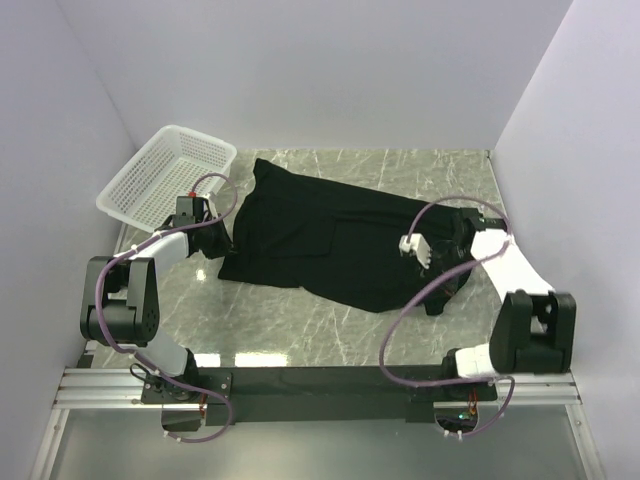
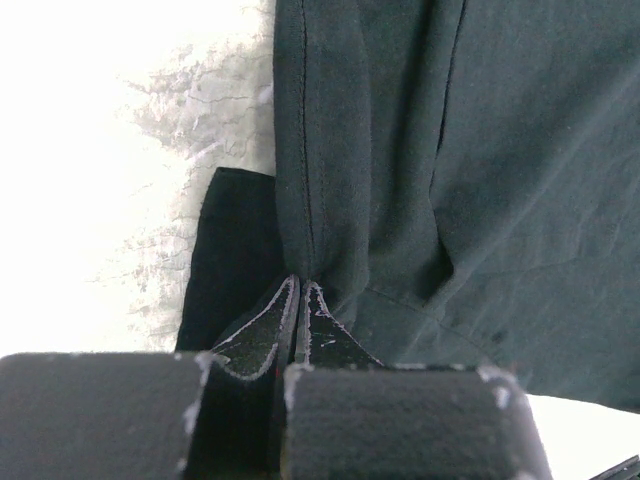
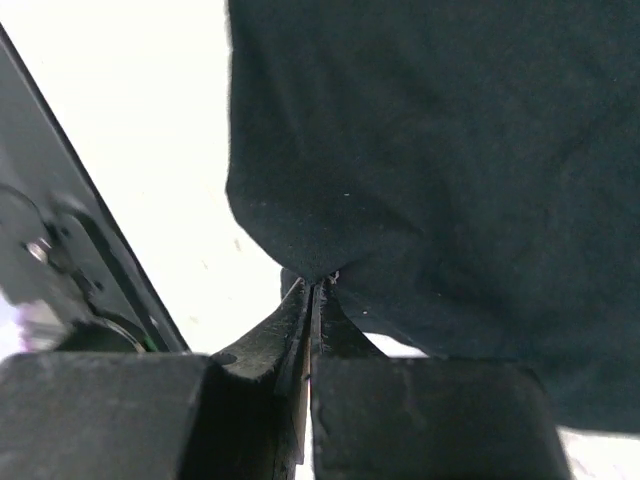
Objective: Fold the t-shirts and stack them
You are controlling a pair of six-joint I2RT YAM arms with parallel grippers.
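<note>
black t-shirt [image 1: 330, 235] spread on marble table [image 1: 300, 330], centre frame.
left gripper [image 2: 300, 290] and right gripper [image 3: 315, 285] each clamped on its edge; white basket [image 1: 160, 175] upper left.

No text, label, brand, number or sign is readable in any view, neither on the black t-shirt [image 1: 330, 240] nor on the white basket [image 1: 165, 178].
</note>
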